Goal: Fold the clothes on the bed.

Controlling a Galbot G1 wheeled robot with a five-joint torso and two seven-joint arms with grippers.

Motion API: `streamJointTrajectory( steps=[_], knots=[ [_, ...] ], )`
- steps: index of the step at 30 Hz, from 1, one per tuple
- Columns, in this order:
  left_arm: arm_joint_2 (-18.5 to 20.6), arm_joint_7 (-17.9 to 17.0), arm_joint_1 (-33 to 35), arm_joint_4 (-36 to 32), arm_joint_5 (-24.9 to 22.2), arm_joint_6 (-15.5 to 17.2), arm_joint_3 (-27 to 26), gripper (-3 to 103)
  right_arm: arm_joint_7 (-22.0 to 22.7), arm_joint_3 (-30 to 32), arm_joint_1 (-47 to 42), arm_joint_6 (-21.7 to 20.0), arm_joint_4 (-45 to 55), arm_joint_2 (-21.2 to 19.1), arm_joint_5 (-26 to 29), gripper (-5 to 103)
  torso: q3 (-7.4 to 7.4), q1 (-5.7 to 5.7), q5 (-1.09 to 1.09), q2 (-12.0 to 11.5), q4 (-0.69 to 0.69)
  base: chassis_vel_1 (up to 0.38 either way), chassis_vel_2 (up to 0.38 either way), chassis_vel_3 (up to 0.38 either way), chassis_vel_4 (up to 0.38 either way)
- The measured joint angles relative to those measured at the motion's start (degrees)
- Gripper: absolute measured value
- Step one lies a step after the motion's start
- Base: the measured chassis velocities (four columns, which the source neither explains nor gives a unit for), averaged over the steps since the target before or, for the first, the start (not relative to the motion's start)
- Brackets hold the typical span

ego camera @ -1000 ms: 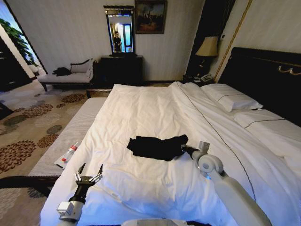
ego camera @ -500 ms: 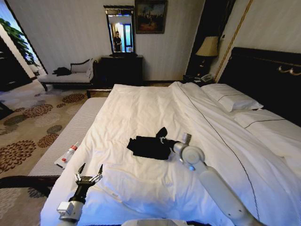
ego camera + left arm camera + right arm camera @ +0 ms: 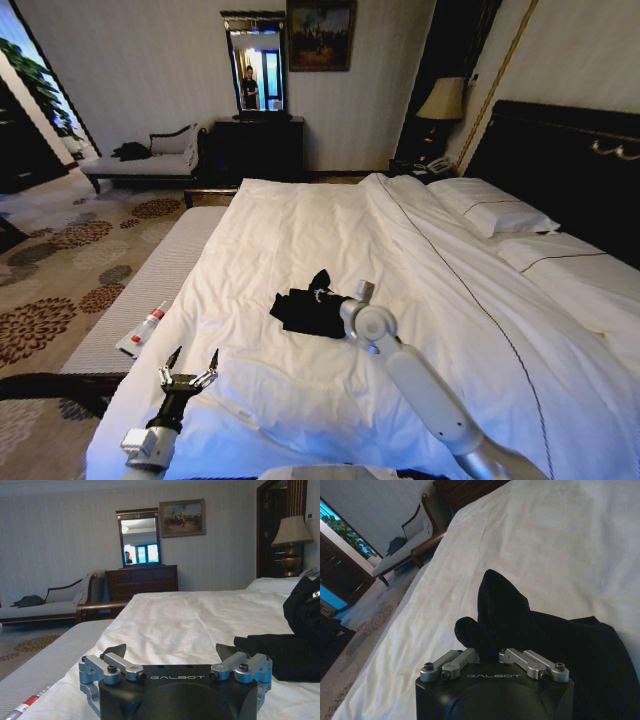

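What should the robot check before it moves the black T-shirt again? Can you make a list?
1. Right gripper pinching the T-shirt: ok, shut on a raised fold of fabric.
2. Shirt lying flat: not ok, it is bunched in a heap with one peak lifted.
3. Left gripper out of the way: ok, open, near the bed's front edge, apart from the shirt.
4. Room on the duvet around the shirt: ok, bare white fabric on every side.
5. Lettering facing up: cannot tell, no print shows.
6. Tube on the bench: ok, lying well clear of the shirt.
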Motion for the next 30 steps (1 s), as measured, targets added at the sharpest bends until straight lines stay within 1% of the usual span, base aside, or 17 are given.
streamJointTrajectory(
  steps=[3, 10, 21, 25, 28, 29, 30],
  knots=[
    [0.0, 0.0, 0.0, 0.0, 0.0, 0.0, 0.0, 100, -0.9, -0.6, 0.2, 0.5, -2.1, 0.7, -2.0, 10, 0.0, 0.0, 0.0, 0.0, 0.0, 0.0, 0.0, 0.0, 0.0],
    [0.0, 0.0, 0.0, 0.0, 0.0, 0.0, 0.0, 100, -1.9, -1.1, 0.3, 1.3, -4.1, 1.3, -4.4, 10, 0.0, 0.0, 0.0, 0.0, 0.0, 0.0, 0.0, 0.0, 0.0],
    [0.0, 0.0, 0.0, 0.0, 0.0, 0.0, 0.0, 100, -3.2, -1.9, 0.6, 2.5, -6.1, 1.7, -6.2, 10, 0.0, 0.0, 0.01, 0.0, 0.0, 0.0, 0.0, 0.0, 0.0],
    [0.0, 0.0, 0.0, 0.0, 0.0, 0.0, 0.0, 100, -4.2, -3.3, 0.7, 3.7, -7.8, 1.8, -8.7, 10, -0.01, 0.0, 0.01, 0.0, 0.0, 0.0, 0.0, 0.0, 0.0],
    [0.0, 0.0, 0.0, 0.0, 0.0, 0.0, 0.0, 100, -5.1, -3.9, 0.6, 4.2, -7.9, 1.8, -9.0, 10, 0.0, 0.01, 0.0, 0.0, 0.0, 0.0, 0.0, 0.0, 0.0],
    [0.0, 0.0, 0.0, 0.0, 0.0, 0.0, 0.0, 100, -5.3, -4.2, 0.5, 4.4, -7.8, 1.8, -9.0, 7, 0.0, 0.0, 0.01, 0.0, 0.0, 0.0, 0.0, 0.0, 0.0],
    [0.0, 0.0, 0.0, 0.0, 0.0, 0.0, 0.0, 100, -5.4, -4.5, 0.4, 4.6, -7.5, 1.9, -9.1, 7, 0.0, 0.01, 0.01, 0.0, -0.01, 0.0, 0.0, 0.0, 0.0]
  ],
)
